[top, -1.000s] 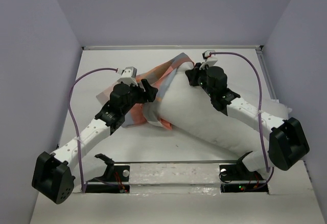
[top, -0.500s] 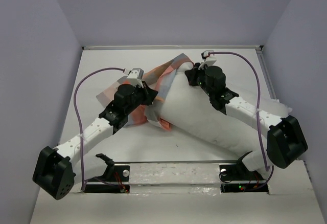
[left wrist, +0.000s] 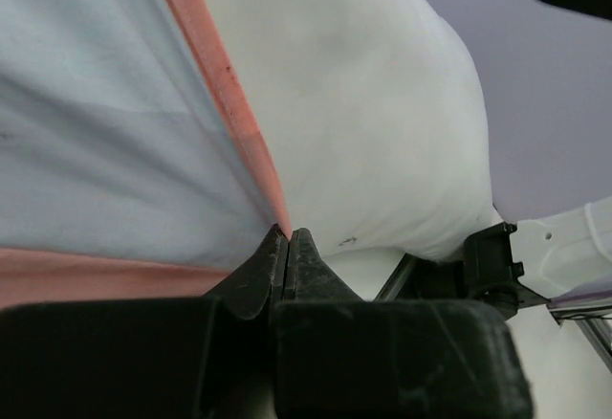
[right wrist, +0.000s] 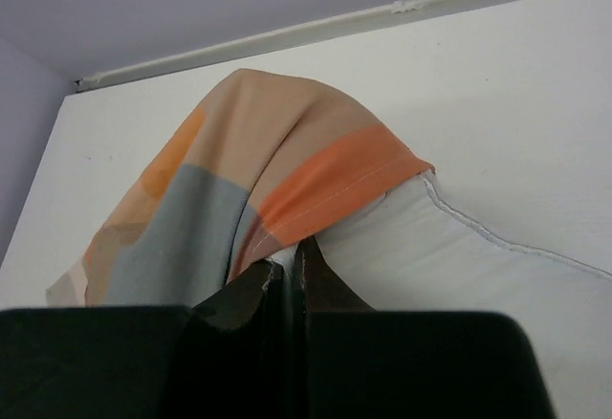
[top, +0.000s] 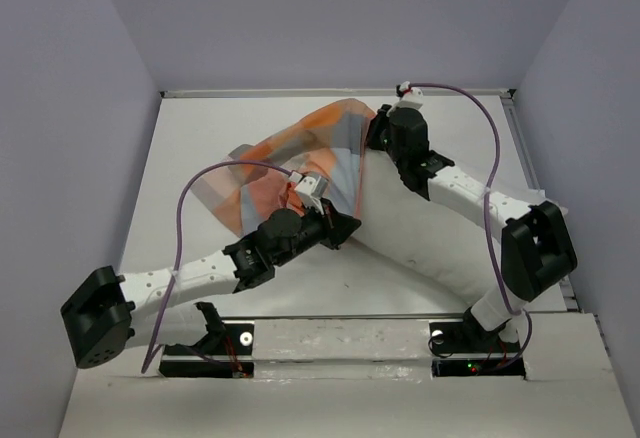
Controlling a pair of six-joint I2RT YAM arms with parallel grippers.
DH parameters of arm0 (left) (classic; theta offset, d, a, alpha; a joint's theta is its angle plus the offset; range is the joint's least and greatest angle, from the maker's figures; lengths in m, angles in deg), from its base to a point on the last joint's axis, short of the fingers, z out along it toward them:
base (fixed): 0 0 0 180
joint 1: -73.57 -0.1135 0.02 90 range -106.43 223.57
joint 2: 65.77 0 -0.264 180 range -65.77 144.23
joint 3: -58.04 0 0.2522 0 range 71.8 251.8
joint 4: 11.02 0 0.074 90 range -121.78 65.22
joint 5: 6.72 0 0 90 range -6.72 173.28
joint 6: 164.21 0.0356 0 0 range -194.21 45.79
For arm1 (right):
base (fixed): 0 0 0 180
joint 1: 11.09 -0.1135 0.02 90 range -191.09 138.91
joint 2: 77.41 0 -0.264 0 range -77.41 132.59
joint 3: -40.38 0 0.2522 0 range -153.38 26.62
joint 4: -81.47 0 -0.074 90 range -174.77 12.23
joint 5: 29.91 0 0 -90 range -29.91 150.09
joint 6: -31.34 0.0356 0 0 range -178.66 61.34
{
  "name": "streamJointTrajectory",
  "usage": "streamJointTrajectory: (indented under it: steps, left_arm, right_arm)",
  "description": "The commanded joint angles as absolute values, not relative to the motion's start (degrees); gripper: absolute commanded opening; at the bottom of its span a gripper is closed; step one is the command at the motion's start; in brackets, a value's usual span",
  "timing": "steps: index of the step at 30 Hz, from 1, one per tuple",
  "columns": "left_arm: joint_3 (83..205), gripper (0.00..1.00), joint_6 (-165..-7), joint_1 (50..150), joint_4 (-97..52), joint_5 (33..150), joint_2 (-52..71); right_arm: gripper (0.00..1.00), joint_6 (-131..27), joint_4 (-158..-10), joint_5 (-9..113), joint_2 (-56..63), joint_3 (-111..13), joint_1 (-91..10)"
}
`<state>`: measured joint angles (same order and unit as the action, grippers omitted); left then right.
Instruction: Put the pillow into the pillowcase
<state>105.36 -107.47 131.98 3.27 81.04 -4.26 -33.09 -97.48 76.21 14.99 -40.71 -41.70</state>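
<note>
Lab robot cell indicated: white tabletop (top: 450,118) is boxed in by plain lavender walls (top: 330,18); left arm (top: 190,276) and right arm (top: 462,186) are bolted along a metal rail (top: 340,336).

Pillowcase (top: 290,153) over far end of pillow (top: 405,240)

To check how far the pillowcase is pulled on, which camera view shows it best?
The top external view: nearly the whole pillowcase shows, draped over the pillow. The left wrist view gives only a blue panel and orange hem; the right wrist view, one corner.
</note>
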Motion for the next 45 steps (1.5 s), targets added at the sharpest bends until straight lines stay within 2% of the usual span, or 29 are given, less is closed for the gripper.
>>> streamJointTrajectory:
  steps: [1,9,14,17,18,20,26,27,29,32,39,45]
  left_arm:
    - [103.6,0.0,-112.7,138.3,15.7,83.5,2.5]
    - [98.1,0.0,-117.1,143.0,23.3,77.9,14.9]
    - [100.9,0.0,-118.9,147.0,26.7,78.1,26.8]
    - [100.8,0.71,-118.3,147.0,27.2,76.9,27.0]
    - [99.8,0.99,-117.9,147.0,25.7,74.4,23.1]
    - [99.1,0.99,-116.5,146.0,19.3,69.9,18.0]
    - [91.2,0.99,-120.3,140.7,3.0,61.2,-7.5]
    - [88.8,0.99,-124.5,137.8,0.3,59.8,-13.9]
    - [86.1,0.98,-128.7,133.5,-6.5,59.5,-19.1]
    - [81.4,0.93,-132.2,123.1,-9.0,64.3,-25.2]
    - [82.7,0.92,-130.3,109.2,-6.3,66.6,-17.9]
    - [85.6,0.92,-127.9,100.0,4.2,70.8,-1.8]
  right_arm:
    - [0.0,-24.4,-107.4,80.1,11.3,-43.9,-36.0]
    - [0.0,-29.2,-109.7,71.1,7.2,-42.7,-31.3]
    - [0.0,-31.0,-109.2,67.1,8.3,-43.6,-30.8]
    - [0.0,-31.3,-109.0,67.6,8.1,-40.6,-30.8]
    - [0.0,-31.5,-109.8,67.8,7.2,-37.8,-30.8]
    - [0.0,-31.4,-110.1,68.2,5.9,-35.8,-30.2]
    - [0.0,-33.4,-110.1,67.4,3.0,-32.6,-30.2]
    - [0.0,-33.7,-110.1,67.1,2.6,-32.4,-30.2]
    - [0.0,-33.9,-110.0,65.6,1.4,-31.7,-30.2]
    - [0.0,-33.4,-109.8,63.6,0.2,-30.9,-30.2]
    - [0.0,-33.8,-108.1,57.5,-1.9,-30.4,-30.2]
    - [0.0,-33.9,-106.8,54.8,-4.0,-28.6,-30.2]
